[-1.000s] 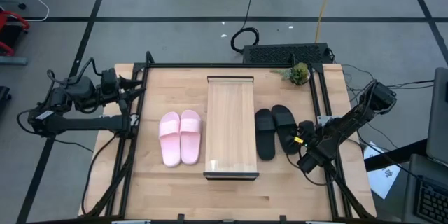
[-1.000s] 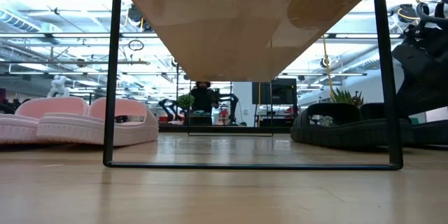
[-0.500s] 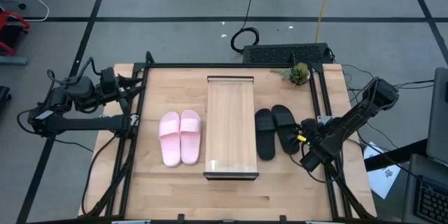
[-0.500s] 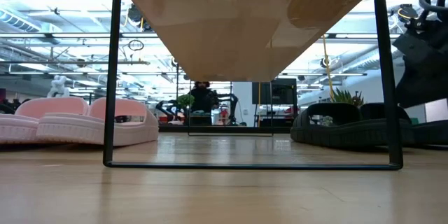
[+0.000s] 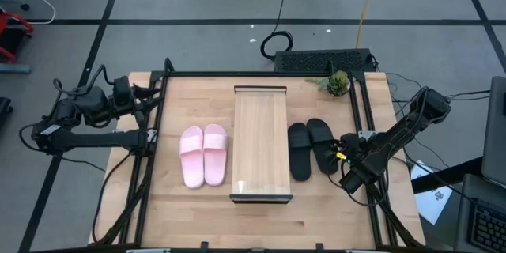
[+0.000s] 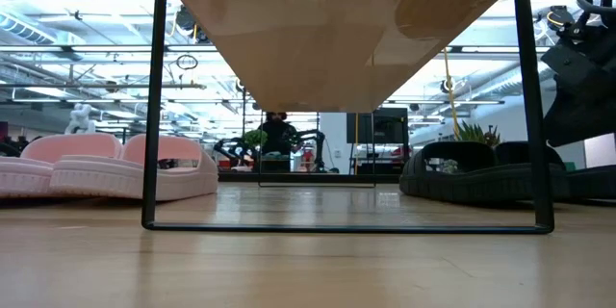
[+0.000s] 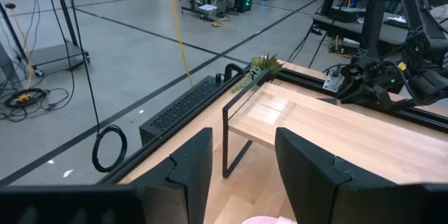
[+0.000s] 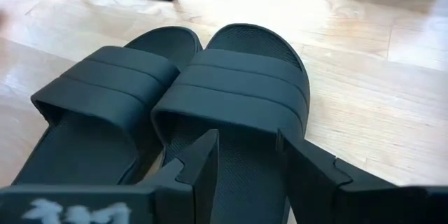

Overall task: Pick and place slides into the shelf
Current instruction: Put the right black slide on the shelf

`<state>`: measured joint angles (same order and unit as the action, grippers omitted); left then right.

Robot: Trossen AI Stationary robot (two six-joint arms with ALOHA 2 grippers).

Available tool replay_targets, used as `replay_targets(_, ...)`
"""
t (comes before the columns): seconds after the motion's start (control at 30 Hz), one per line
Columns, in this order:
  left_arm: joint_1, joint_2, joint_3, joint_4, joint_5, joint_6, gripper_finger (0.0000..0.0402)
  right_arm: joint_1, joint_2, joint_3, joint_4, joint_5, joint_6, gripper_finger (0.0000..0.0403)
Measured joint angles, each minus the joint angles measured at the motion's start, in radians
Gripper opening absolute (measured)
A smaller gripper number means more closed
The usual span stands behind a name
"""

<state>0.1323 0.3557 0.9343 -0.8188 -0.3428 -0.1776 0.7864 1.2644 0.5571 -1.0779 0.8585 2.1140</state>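
Nothing moved; shelf (image 5: 260, 138) without slides (image 5: 309, 149)

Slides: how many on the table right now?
4. Two pink slides side by side left of the shelf, two black slides right of it. None on the shelf.

Four slides lie on the desk (image 5: 198, 205) in all: two pale pink slides, the first pink slide (image 5: 192, 156) and the second pink slide (image 5: 215, 153) side by side, and two black slides, the first black slide (image 5: 299, 151) and the second black slide (image 5: 322, 145), likewise paired. One shelf (image 5: 260, 144) stands between the two pairs. Two arms reach in, each with one tool: the left tool (image 5: 155, 100) and the right tool (image 5: 345, 156). One small green plant (image 5: 337, 83) sits at the desk's far edge.
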Motion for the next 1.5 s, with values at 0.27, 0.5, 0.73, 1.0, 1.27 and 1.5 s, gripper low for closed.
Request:
replay_targets(0.27,0.000,0.000,0.000,0.000,0.000,0.000,0.0157,0.000,0.000,0.000,0.012,-0.029,-0.033,0.0134)
replay_targets(0.5,0.000,0.000,0.000,0.000,0.000,0.022,0.0157,-0.006,0.000,-0.007,0.027,-0.045,-0.047,0.0134)
replay_targets(0.73,0.000,0.000,0.000,0.000,0.000,0.023,0.0157,-0.048,0.000,-0.062,0.081,-0.040,-0.059,0.0134)
replay_targets(1.0,0.000,0.000,0.000,0.000,-0.005,0.022,0.0157,-0.082,0.000,-0.065,0.085,0.015,-0.093,0.0134)
replay_targets(1.27,0.000,0.000,0.000,0.001,-0.043,0.037,0.0157,-0.087,0.000,-0.045,0.096,-0.010,-0.127,0.0134)
replay_targets(1.5,0.000,0.000,0.000,0.001,-0.060,0.051,0.0157,-0.092,0.000,-0.020,0.050,-0.049,-0.155,0.0134)
